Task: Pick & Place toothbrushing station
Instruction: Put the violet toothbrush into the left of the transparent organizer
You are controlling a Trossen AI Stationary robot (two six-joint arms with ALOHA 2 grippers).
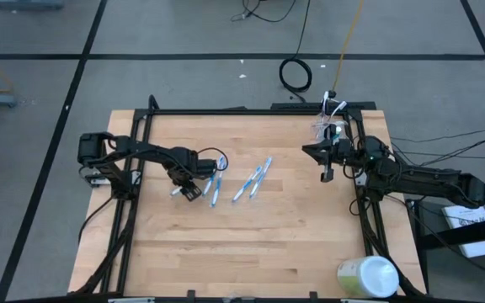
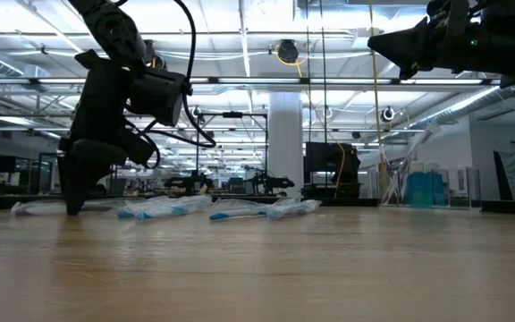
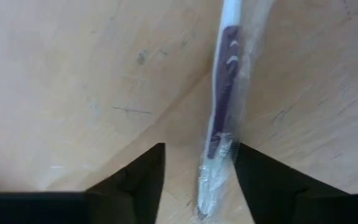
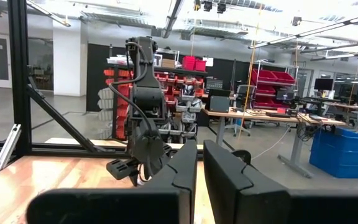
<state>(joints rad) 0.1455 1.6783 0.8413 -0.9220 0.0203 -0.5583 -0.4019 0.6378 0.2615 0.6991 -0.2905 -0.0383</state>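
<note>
Several slim wrapped toothbrushes lie flat on the wooden table, left of centre; they also show in the low view. My left gripper points down at the table, open. Its fingers stand on either side of a purple-and-white toothbrush in a clear wrapper; I cannot tell whether they touch it. The small clear cup stands at the far right corner with toothbrushes sticking up out of it. My right gripper hangs shut and empty above the table, near the cup, high in the low view.
A large pale green-and-white round container lies at the near right corner. A black frame runs along the table's far edge and down both sides. Bare wood fills the near half of the table.
</note>
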